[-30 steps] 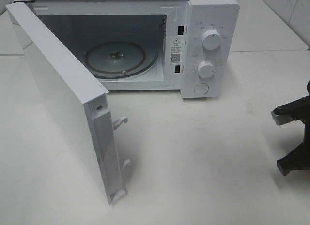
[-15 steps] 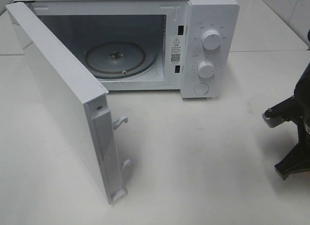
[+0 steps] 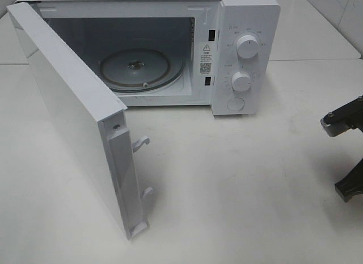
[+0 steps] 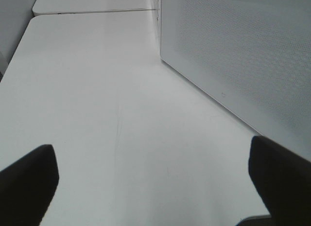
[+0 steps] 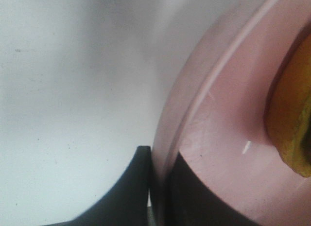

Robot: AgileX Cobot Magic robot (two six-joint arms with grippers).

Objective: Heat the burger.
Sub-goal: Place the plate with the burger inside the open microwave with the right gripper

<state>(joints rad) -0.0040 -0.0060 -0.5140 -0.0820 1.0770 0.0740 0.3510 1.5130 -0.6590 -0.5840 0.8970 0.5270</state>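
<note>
Burger (image 5: 291,124) shows only as a sliver of yellow-orange edge, cut off by the border of the right wrist view. It sits on the pink plate (image 5: 218,138), so close to the lens that no layers can be made out. Neither burger nor plate appears in the high view. There the right arm (image 3: 346,119) pokes in at 3 o'clock, only two dark pieces of it in frame and its fingertips out of sight.

One microwave (image 3: 249,20) stands at 12 o'clock on the white table (image 3: 238,179). Its one door (image 3: 68,122) is swung wide toward 8 o'clock. Inside lies one glass turntable (image 3: 142,68), with nothing on it. The control panel carries two knobs, the upper knob (image 3: 248,46) and the lower knob (image 3: 241,81), and one round button (image 3: 235,104) beneath them. Two latch hooks (image 3: 140,143) stick out of the door's edge.

The right gripper (image 5: 154,158) is clamped on the plate's rim, one dark finger (image 5: 131,187) outside the rim and the other on its inner side. The left gripper (image 4: 153,172) has its two fingers (image 4: 29,177) spread wide apart, holding nothing, above bare table beside a white dotted panel (image 4: 243,65). Which part of the microwave that panel is I cannot tell. The left gripper does not appear in the high view.
</note>
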